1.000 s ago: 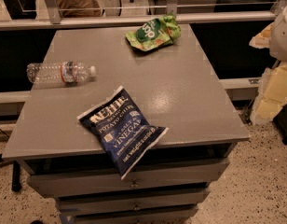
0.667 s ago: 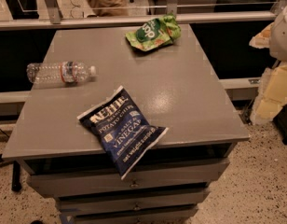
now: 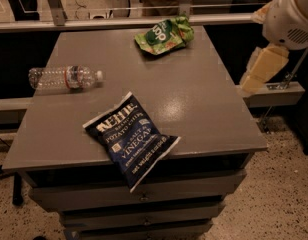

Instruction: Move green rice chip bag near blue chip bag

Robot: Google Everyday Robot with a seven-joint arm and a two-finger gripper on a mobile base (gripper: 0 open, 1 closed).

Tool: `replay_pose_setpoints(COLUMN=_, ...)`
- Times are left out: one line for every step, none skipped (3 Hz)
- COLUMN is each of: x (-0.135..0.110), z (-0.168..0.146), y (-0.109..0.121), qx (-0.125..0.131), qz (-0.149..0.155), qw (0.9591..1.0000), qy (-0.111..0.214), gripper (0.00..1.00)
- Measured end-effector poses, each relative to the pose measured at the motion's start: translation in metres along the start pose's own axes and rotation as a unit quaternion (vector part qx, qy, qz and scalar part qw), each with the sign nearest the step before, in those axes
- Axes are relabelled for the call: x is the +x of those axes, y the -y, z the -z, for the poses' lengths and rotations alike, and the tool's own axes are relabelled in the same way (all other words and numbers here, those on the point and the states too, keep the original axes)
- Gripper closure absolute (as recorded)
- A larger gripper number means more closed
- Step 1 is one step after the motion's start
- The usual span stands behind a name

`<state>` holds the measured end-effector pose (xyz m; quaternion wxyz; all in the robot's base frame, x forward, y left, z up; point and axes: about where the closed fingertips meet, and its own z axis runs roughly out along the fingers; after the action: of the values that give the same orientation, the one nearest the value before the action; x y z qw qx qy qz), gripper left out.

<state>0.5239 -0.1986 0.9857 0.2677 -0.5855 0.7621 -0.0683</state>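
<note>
The green rice chip bag [image 3: 164, 34] lies crinkled at the far edge of the grey table [image 3: 194, 99], right of middle. The blue chip bag [image 3: 130, 139] lies at the near edge, its lower corner hanging over the front. The two bags are far apart. My gripper [image 3: 263, 70], cream-coloured under the white arm joint [image 3: 293, 15], hangs off the table's right side, level with its middle. It is to the right of the green bag and touches nothing.
A clear plastic water bottle [image 3: 65, 77] lies on its side at the table's left. A metal rail [image 3: 94, 23] runs behind the far edge. Drawers [image 3: 139, 199] sit under the tabletop. A person stands behind the rail.
My arm and gripper have moved left and up, closer to the table's right edge. The bags and the bottle have not moved.
</note>
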Motion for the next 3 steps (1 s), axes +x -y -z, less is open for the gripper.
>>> replay_pose_setpoints(x=-0.025, z=-0.021, y=0.053, qx=0.056, qz=-0.004, qw=0.9969, qy=0.055, gripper=0.00)
replay_pose_setpoints(x=-0.049, z=-0.053, y=0.109, qx=0.088, qz=-0.025, qw=0.9891, qy=0.115, gripper=0.00)
replay_pose_setpoints(x=-0.050, z=-0.053, y=0.108, qx=0.089, qz=-0.030, qw=0.9887, qy=0.117, gripper=0.00)
